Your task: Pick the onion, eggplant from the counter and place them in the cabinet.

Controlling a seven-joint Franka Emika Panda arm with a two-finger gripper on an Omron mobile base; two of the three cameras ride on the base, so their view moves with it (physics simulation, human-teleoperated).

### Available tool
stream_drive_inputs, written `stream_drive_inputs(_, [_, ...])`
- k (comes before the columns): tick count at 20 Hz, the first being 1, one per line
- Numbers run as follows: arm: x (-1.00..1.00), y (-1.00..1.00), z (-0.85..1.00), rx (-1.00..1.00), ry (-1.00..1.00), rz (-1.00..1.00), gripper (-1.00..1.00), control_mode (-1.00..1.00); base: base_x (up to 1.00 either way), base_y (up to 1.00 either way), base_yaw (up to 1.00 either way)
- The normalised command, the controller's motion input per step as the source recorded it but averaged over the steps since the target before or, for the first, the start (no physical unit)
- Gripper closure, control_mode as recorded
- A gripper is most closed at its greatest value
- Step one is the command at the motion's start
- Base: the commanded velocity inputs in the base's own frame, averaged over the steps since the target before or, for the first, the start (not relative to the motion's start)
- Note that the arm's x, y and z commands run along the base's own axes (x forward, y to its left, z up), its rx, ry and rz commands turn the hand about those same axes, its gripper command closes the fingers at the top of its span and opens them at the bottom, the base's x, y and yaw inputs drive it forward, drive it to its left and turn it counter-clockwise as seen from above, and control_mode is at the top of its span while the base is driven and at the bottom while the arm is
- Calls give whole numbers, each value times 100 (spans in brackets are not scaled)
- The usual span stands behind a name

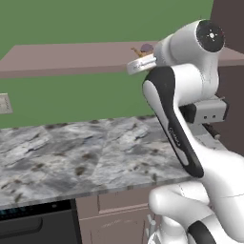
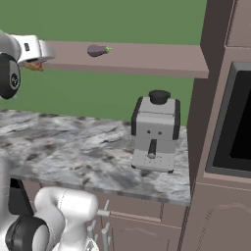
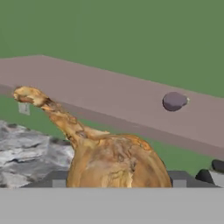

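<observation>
The orange-brown onion (image 3: 114, 162) sits between my gripper's (image 3: 116, 182) two finger tips, its thin stem pointing up and left; the gripper is shut on it. From the base views the onion (image 2: 34, 65) hangs at the front edge of the brownish-mauve cabinet (image 2: 147, 56) slab on the green wall, under my white hand. The dark purple eggplant (image 2: 98, 50) lies on that cabinet slab (image 1: 71, 57), to the right of the hand. In the left base view the eggplant (image 1: 147, 47) shows just behind the onion (image 1: 138, 50). The marbled counter (image 1: 86, 157) lies well below.
A grey coffee machine (image 2: 156, 132) stands on the counter's (image 2: 59, 147) right end. A tall dark brown unit (image 2: 215, 122) with a black opening rises at the far right. A wall socket (image 1: 5, 103) sits on the green wall at left.
</observation>
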Motion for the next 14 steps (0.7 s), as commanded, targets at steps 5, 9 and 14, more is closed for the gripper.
stream_drive_inputs(5, [69, 25, 6, 0, -11, 0, 100, -100, 0, 0, 0])
stream_drive_inputs(9, [90, 11, 25, 4, 4, -2, 100, -100, 0, 0, 0])
stream_drive_inputs(14, [100, 8, 21, 5, 18, -1, 100, -100, 0, 0, 0])
